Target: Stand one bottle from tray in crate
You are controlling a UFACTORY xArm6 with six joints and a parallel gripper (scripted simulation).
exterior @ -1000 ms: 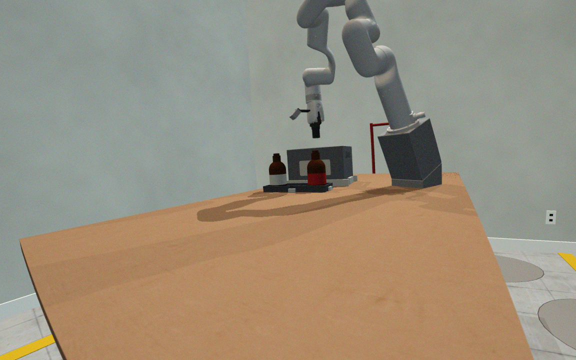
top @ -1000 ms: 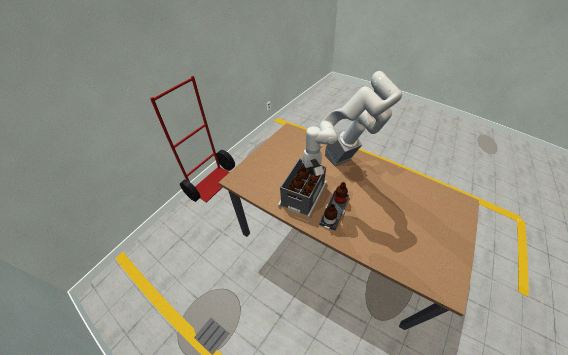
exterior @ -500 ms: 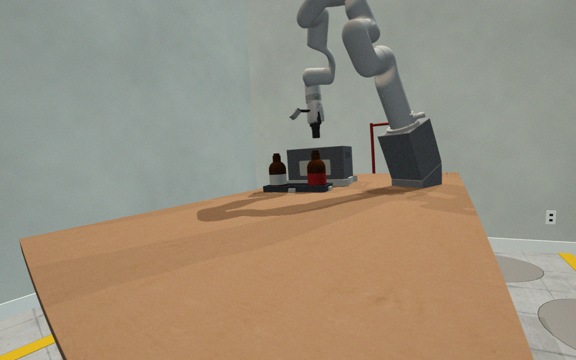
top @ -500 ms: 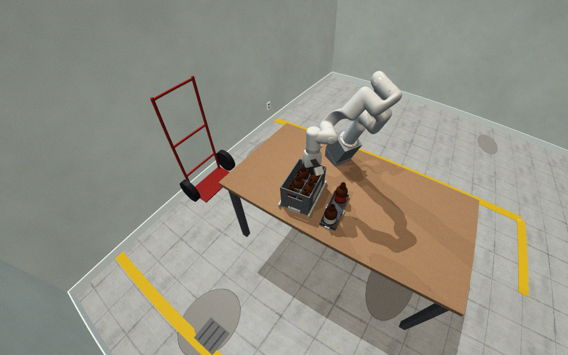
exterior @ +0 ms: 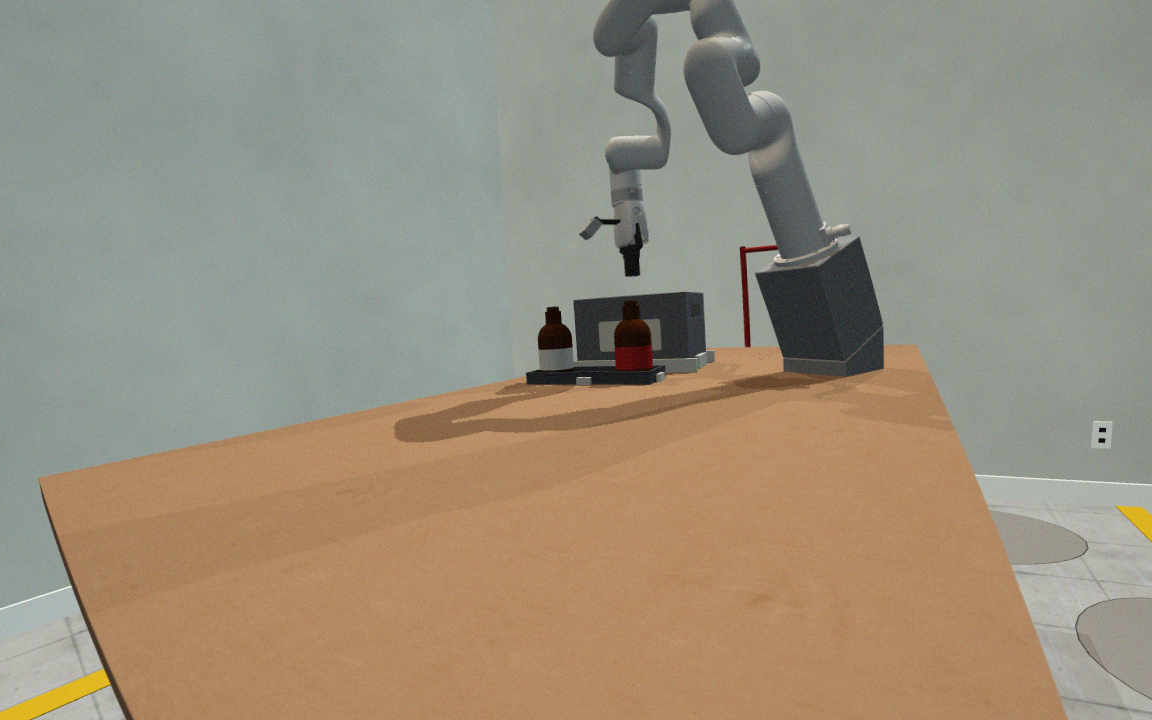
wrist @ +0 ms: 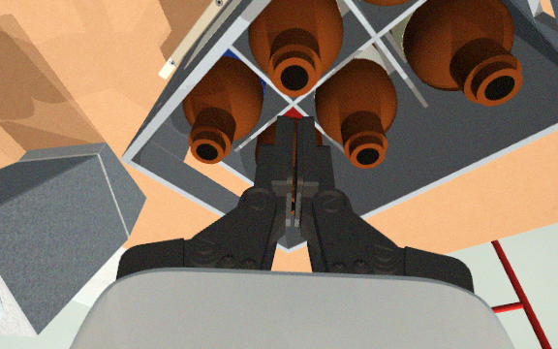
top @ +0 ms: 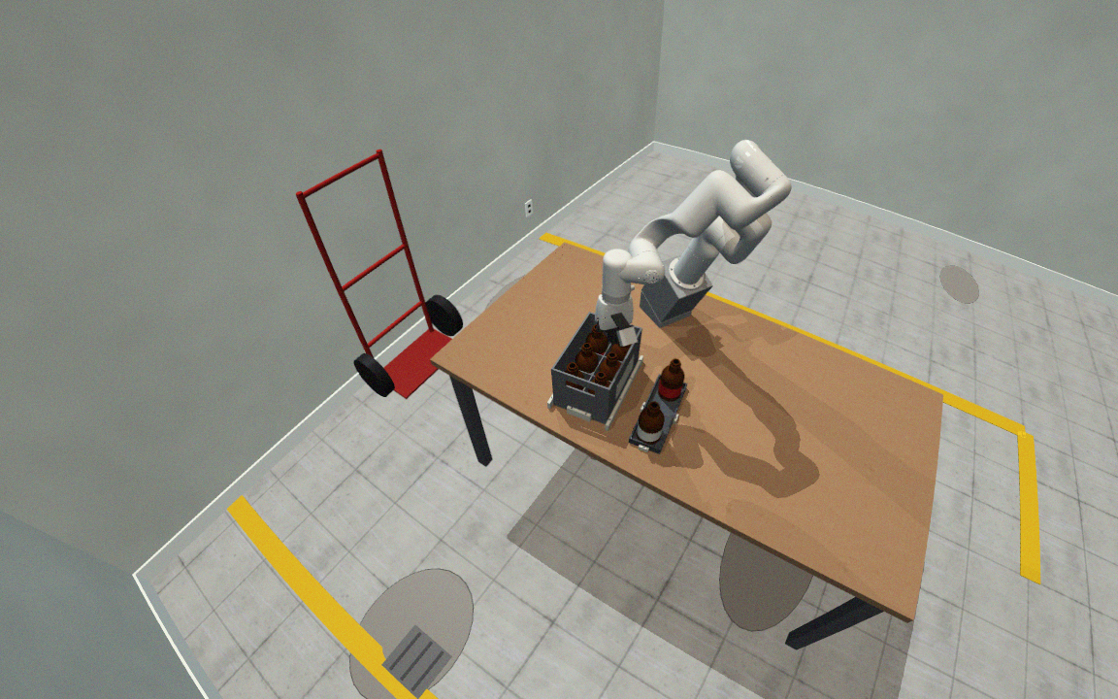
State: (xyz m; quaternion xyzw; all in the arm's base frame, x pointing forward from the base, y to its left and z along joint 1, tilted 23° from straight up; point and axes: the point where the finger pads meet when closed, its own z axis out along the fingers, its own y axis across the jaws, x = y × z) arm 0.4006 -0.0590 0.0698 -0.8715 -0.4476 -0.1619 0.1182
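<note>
Currently – gripper point(wrist: 294, 145) pressed together, empty, above crate point(top: 570, 380).
Bottles point(wrist: 294, 36) prob. rigid, smooth, breakable – best taken at neck w/ firm pinch.

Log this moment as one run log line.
end effector: shut, empty, above crate | crate: six bottles, one per cell | tray: two bottles upright | phase: bottle released

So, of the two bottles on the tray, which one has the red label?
The bottle closer to the arm's base; the other wears a white label.
</note>
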